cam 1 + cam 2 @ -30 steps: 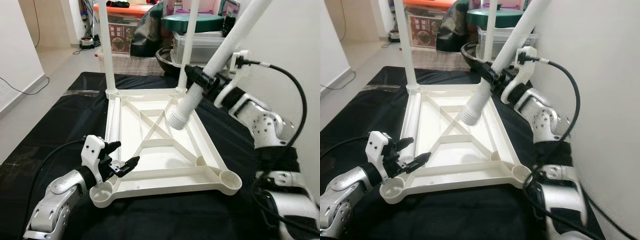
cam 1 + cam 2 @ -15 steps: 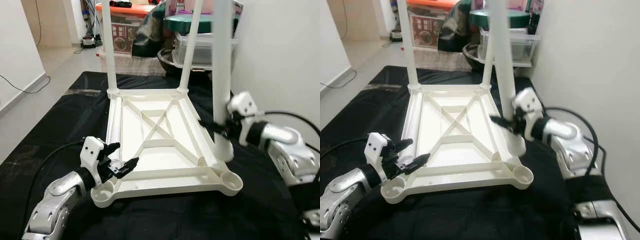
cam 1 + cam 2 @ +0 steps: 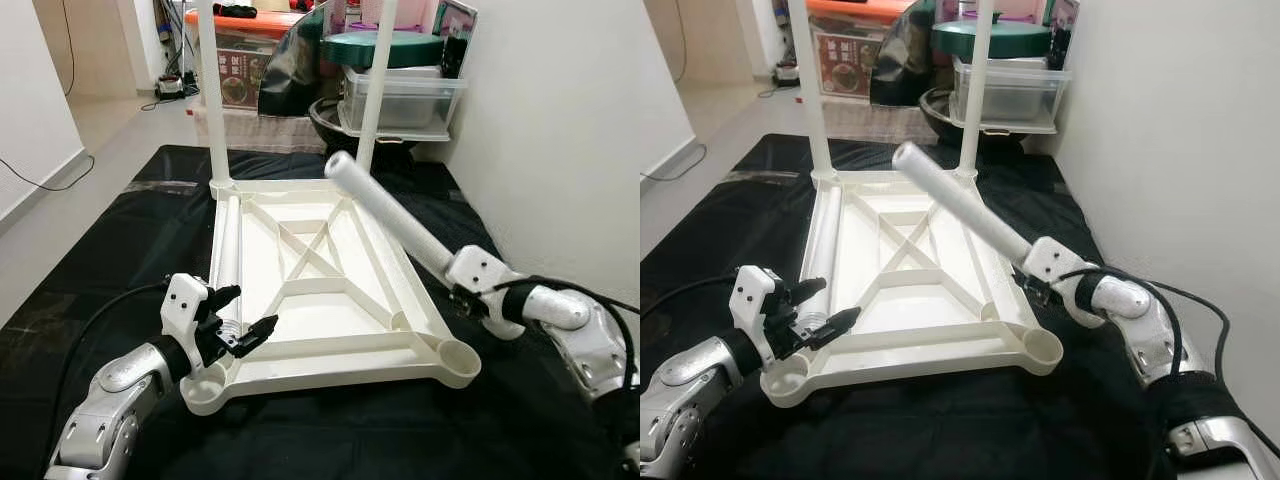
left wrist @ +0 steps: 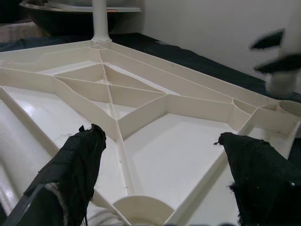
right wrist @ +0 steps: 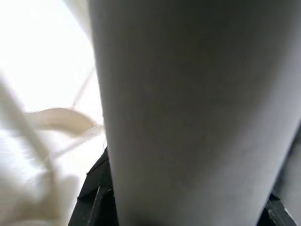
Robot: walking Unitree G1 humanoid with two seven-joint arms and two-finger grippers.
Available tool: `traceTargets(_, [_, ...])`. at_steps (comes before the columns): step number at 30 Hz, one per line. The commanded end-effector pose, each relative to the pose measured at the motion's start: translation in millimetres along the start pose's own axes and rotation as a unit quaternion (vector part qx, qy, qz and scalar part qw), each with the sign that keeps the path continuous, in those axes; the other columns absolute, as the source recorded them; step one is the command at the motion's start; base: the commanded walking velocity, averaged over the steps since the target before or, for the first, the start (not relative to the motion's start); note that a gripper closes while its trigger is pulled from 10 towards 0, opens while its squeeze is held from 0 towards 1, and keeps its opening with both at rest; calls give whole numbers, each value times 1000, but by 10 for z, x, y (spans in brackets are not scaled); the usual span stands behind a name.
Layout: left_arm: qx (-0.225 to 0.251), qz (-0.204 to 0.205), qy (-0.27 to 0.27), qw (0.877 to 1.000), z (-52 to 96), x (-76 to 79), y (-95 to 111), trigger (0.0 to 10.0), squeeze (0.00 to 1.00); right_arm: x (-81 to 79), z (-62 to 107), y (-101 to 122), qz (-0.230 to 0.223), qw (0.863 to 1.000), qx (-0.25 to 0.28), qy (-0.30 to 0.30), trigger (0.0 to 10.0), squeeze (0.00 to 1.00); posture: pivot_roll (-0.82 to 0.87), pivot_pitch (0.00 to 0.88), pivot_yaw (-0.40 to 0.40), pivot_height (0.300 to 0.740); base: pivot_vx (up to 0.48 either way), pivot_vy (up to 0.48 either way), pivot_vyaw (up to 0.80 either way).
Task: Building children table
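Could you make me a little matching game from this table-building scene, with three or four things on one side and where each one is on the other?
Things:
1. loose table leg
2. upside-down tabletop
3. left gripper
4. clear storage box

Places or states:
A. lying flat on the black cloth
B. open, at the tabletop's near left corner
C. on a dark pot beyond the tabletop, against the wall
D. held slanting in the right gripper

Pairs: 1-D, 2-A, 3-B, 4-C

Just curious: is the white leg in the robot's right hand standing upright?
No, tilted. The leg slants up from the right hand, over the upturned tabletop.
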State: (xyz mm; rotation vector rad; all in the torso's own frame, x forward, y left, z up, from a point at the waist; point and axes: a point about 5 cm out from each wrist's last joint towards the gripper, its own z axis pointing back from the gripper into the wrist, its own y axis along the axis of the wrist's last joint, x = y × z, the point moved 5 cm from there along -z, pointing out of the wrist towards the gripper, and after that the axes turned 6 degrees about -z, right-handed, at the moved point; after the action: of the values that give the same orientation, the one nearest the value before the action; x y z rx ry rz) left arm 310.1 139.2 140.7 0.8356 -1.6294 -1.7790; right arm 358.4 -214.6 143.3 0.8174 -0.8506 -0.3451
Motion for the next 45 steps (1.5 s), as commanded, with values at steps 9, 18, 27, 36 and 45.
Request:
traceTargets(9, [7, -7, 9, 1000, 0, -30, 28, 10000, 0, -271, -113, 536, -193, 971, 138, 39, 0, 0, 88, 0, -138, 740, 0, 0, 0])
traceTargets(18, [9, -10, 18, 1000, -27, -50, 33, 10000, 0, -216, -363, 732, -221, 958, 179, -35, 0, 0, 101, 0, -153, 740, 0, 0, 0])
traceTargets(27, [12, -8, 18, 1000, -14, -55, 42, 10000, 0, 224, -12, 665, -193, 967, 158, -46, 0, 0, 67, 0, -139, 740, 0, 0, 0])
traceTargets(36, [17, -2, 18, 1000, -10, -73, 70, 10000, 0, 118, 434, 1028, -237, 941, 238, 43, 0, 0, 37, 0, -122, 740, 0, 0, 0])
traceTargets(45, [22, 6, 24, 999, -9, -107, 93, 10000, 0, -134, 320, 983, -249, 937, 241, 47, 0, 0, 44, 0, -122, 740, 0, 0, 0])
